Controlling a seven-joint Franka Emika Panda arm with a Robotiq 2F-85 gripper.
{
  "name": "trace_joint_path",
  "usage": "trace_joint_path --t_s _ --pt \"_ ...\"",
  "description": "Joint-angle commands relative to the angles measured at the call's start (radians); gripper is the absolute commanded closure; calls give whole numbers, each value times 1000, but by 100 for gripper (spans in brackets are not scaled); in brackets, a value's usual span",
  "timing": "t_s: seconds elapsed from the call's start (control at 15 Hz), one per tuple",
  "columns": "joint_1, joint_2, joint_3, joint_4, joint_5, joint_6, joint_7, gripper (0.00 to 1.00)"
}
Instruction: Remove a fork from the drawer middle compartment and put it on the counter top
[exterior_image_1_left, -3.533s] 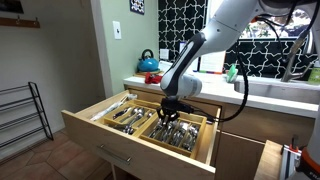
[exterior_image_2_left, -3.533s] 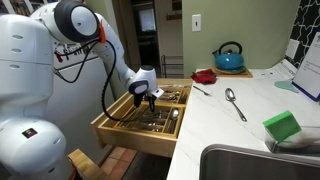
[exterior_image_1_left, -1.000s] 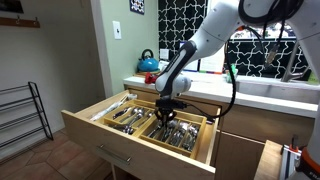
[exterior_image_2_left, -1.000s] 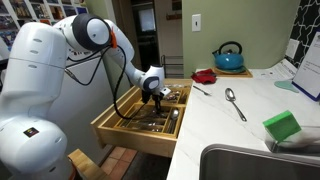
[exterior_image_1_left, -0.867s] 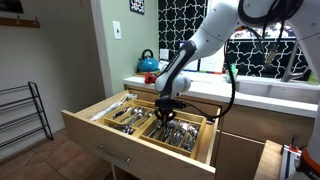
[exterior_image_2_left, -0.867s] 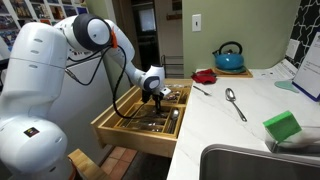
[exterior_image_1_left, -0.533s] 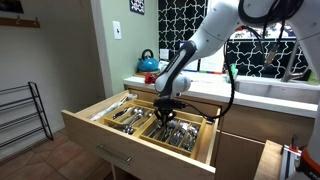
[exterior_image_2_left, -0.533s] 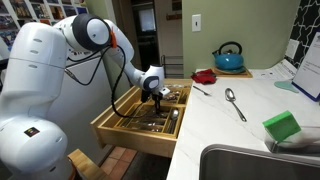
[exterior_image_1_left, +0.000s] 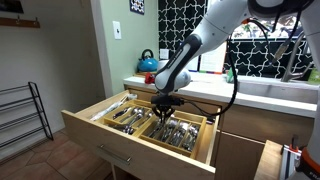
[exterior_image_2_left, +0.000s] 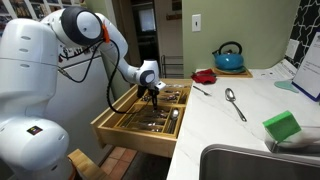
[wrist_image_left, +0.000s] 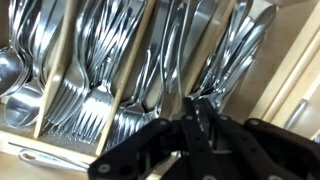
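Observation:
The drawer (exterior_image_1_left: 118, 147) stands pulled open in both exterior views (exterior_image_2_left: 128, 137), with a wooden organiser full of silver cutlery. My gripper (exterior_image_1_left: 163, 104) reaches down into the middle compartment (exterior_image_1_left: 172, 130), also seen in an exterior view (exterior_image_2_left: 150, 93). In the wrist view the fingers (wrist_image_left: 188, 112) are pressed together on the thin handle of a fork (wrist_image_left: 172, 62) that lies along the middle compartment (wrist_image_left: 150, 85) among other forks. The counter top (exterior_image_2_left: 232, 125) runs beside the drawer and behind it (exterior_image_1_left: 275, 96).
A spoon (exterior_image_2_left: 233, 102) and a thin utensil (exterior_image_2_left: 200, 90) lie on the counter, with a blue kettle (exterior_image_2_left: 228, 56), a red cloth (exterior_image_2_left: 205, 76) and a green sponge (exterior_image_2_left: 283, 126). The sink (exterior_image_2_left: 262, 164) is at the near end. A wire rack (exterior_image_1_left: 20, 115) stands on the floor.
The arm has swung and the gripper has shifted slightly back and up over the organiser. The fingers stay low in the middle compartment.

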Motion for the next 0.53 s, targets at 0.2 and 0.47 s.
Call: trace_joint_path --t_s 0.2,0.47 --pt "13 -79 -5 -45 -90 -50 71 96" --pt "-7 -60 9 -33 -84 -76 52 93"
